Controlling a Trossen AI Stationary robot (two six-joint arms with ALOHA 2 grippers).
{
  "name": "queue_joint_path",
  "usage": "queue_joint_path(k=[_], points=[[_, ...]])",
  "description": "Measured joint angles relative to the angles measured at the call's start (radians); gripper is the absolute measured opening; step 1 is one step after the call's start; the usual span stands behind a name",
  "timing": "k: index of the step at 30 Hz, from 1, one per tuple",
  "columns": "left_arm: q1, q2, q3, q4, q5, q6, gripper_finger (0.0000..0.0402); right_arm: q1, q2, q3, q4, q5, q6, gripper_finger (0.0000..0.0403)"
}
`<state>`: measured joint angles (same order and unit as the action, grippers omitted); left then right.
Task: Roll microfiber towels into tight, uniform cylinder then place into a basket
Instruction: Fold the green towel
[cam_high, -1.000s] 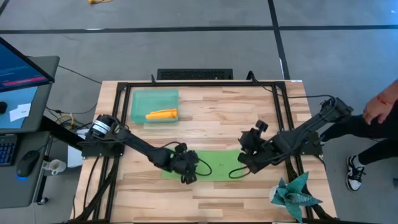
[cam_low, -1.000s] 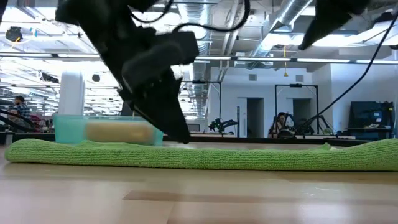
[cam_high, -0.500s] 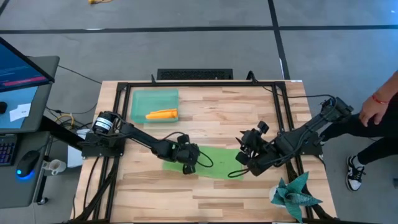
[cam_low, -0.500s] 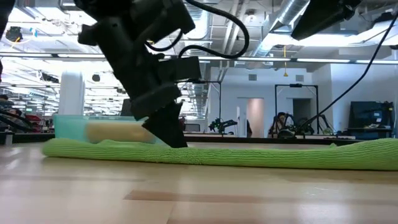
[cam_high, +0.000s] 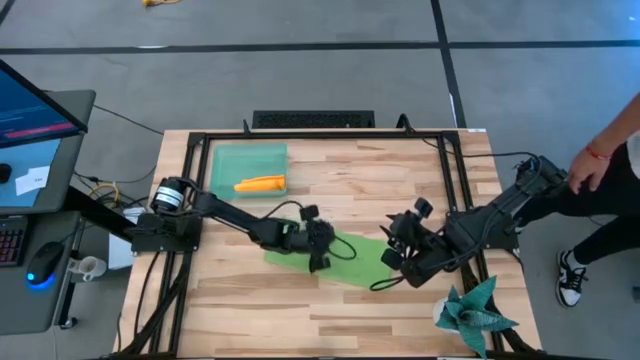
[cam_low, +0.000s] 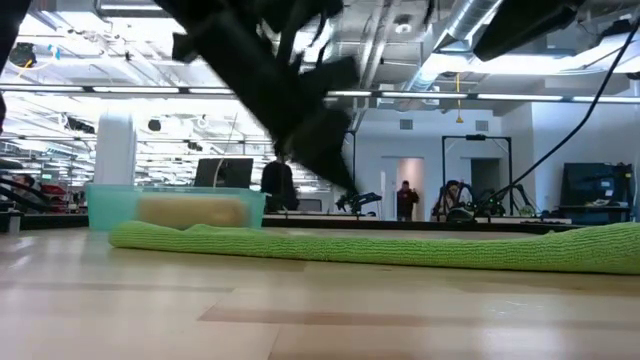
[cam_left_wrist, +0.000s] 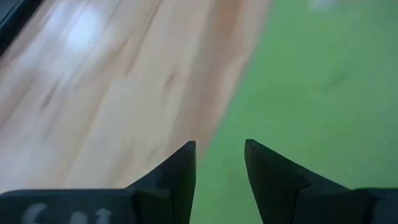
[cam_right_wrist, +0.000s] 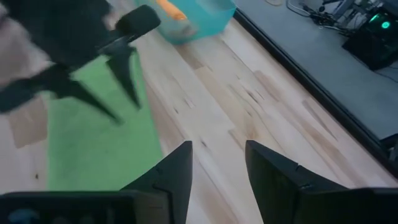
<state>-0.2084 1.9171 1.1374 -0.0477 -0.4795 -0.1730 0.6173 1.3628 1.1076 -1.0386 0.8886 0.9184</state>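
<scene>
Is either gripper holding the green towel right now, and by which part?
Neither. The left gripper hangs open over the green towel, and the right gripper is open above bare table with nothing between its fingers.

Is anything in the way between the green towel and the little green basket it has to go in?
Nothing visible blocks that path. Only bare wooden table lies between the flat lime green microfiber towel and the mint-green translucent plastic basket. The basket already holds a rolled orange microfiber towel, with free space beside it.
</scene>
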Motion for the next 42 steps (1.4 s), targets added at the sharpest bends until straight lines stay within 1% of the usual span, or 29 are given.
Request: queue_joint_path(k=[3, 5, 6, 9, 12, 14, 17, 20, 21, 26, 32, 35, 39, 42], points=[[-0.045, 0.000, 0.013, 0.139, 0.053, -0.003, 0.0129, 0.012, 0.000, 0.000, 0.000, 0.000, 0.000, 0.0171], [-0.074, 0.000, 0.009, 0.217, 0.096, 0.027, 0.0129, 0.018, 0.000, 0.000, 0.000, 0.000, 0.000, 0.0171], [-0.087, 0.000, 0.007, 0.244, 0.101, 0.042, 0.0129, 0.018, 0.000, 0.000, 0.000, 0.000, 0.000, 0.0171], [-0.113, 0.000, 0.007, 0.293, 0.068, 0.054, 0.0129, 0.018, 0.000, 0.000, 0.000, 0.000, -0.001, 0.0171], [-0.120, 0.023, 0.013, 0.314, 0.048, 0.020, 0.0129, 0.017, 0.000, 0.000, 0.000, 0.000, -0.001, 0.0171], [-0.119, 0.063, 0.026, 0.333, 0.054, 0.007, 0.0129, 0.015, 0.000, 0.000, 0.000, 0.001, -0.002, 0.0171], [-0.114, 0.145, 0.080, 0.342, 0.062, 0.009, 0.0129, 0.013, 0.000, 0.000, 0.000, 0.002, -0.008, 0.0171], [-0.109, 0.208, 0.158, 0.297, 0.059, 0.005, 0.0129, 0.013, 0.000, 0.000, -0.002, 0.003, -0.010, 0.0171], [-0.108, 0.221, 0.184, 0.256, 0.064, -0.001, 0.0129, 0.013, 0.000, 0.000, -0.004, 0.003, -0.010, 0.0171], [-0.110, 0.303, 0.319, 0.092, 0.127, -0.015, 0.0129, 0.013, 0.000, 0.000, -0.007, 0.003, -0.011, 0.0171], [-0.128, 0.350, 0.393, -0.066, 0.218, -0.009, 0.0129, 0.013, 0.000, 0.000, -0.008, 0.003, -0.011, 0.0171], [-0.135, 0.344, 0.394, -0.119, 0.293, 0.007, 0.0129, 0.013, 0.000, 0.000, -0.011, 0.003, -0.012, 0.0171], [-0.155, 0.318, 0.394, -0.212, 0.458, 0.076, 0.0129, 0.002, 0.000, 0.000, -0.011, 0.003, -0.032, 0.0171], [-0.175, 0.282, 0.393, -0.327, 0.580, 0.125, 0.0129, -0.011, 0.000, 0.000, -0.008, 0.003, -0.036, 0.0171]])
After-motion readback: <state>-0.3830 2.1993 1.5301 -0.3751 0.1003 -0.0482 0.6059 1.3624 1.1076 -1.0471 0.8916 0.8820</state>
